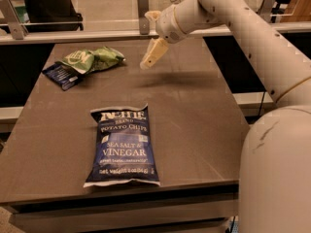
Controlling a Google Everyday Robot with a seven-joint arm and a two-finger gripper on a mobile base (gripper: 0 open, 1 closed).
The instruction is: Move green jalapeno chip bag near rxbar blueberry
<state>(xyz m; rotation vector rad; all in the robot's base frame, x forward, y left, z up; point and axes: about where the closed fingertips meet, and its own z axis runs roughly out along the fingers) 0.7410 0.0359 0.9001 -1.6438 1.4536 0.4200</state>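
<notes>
Camera view:
- We see end effector (151, 56) above bench (204, 130), rear centre. Nothing visible in it. It is open.
- Green jalapeno chip bag (93, 59) lies left of it and lower, apart, toward bench's far-left corner. Its left end touches, seemingly overlaps, rxbar blueberry (61, 74).
- Risk, our judgement: leftward sweep could shove bag and bar off left edge; a grasp could drag bag away from bar.
- Kettle sea salt & vinegar bag (124, 147) well apart, at front.
</notes>
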